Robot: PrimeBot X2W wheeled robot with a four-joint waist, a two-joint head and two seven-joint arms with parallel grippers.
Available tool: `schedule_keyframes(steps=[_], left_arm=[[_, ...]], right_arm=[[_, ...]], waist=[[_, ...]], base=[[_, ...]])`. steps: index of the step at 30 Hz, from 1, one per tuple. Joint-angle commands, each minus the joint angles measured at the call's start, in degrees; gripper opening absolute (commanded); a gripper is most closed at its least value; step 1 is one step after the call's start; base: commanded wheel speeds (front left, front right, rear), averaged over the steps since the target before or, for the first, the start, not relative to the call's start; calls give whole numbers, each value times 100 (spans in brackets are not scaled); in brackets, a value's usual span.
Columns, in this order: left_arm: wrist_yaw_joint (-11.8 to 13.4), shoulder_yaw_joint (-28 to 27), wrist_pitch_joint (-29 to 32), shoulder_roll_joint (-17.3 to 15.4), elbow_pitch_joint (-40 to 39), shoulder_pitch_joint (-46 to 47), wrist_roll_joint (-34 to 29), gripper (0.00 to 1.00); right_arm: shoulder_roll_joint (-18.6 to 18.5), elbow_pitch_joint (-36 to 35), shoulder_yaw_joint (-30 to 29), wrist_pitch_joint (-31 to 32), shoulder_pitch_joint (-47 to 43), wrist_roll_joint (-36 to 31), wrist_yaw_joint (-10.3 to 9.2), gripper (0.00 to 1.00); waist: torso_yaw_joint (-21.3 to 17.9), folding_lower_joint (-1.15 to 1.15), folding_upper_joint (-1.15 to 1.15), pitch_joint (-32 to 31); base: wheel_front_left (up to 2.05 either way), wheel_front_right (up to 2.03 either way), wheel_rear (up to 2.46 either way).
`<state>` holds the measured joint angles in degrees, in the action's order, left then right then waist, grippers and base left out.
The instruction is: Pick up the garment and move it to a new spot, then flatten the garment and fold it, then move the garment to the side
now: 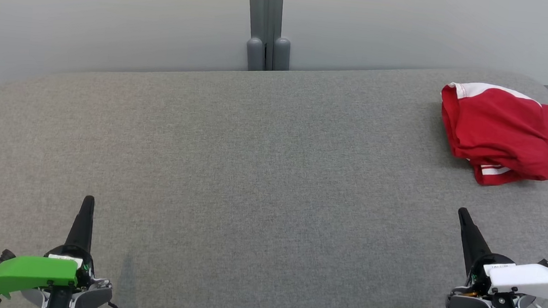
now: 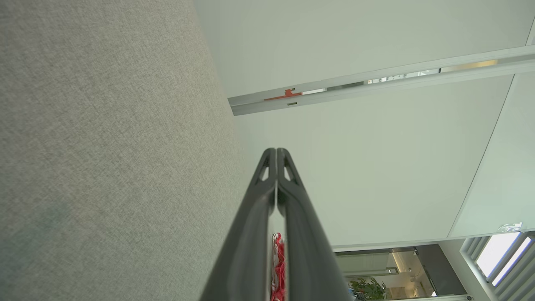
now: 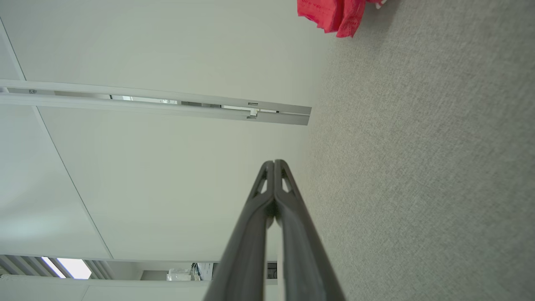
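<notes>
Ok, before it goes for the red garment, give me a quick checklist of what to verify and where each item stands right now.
1. Garment located: ok. The red garment lies at the far right of the table.
2. Garment wholly on the table: cannot tell. Its right edge leaves the head view.
3. Left hand empty: ok, shut on nothing.
4. Right hand empty: ok, shut on nothing, and the nearer one to the garment.
5. Fingers open for a grasp: not ok, both pairs are pressed together.
6. Path from right hand to garment: ok, bare table between them.
</notes>
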<state>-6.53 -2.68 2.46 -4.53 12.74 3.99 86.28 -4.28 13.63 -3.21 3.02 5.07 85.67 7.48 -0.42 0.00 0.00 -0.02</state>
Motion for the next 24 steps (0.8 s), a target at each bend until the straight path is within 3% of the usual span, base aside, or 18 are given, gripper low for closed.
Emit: schedule_keyframes(steps=[1,24], left_arm=[[-32,-40,30,-33,2,118,134,0],[-119,-189,249,4,132,256,801,0]], right_arm=[[4,4,-36,41,95,132,3,0],[38,36,-201,249,115,797,2,0]], waist=[[3,0,0,2],[42,0,0,20]], base=[[0,0,0],[0,0,0]])
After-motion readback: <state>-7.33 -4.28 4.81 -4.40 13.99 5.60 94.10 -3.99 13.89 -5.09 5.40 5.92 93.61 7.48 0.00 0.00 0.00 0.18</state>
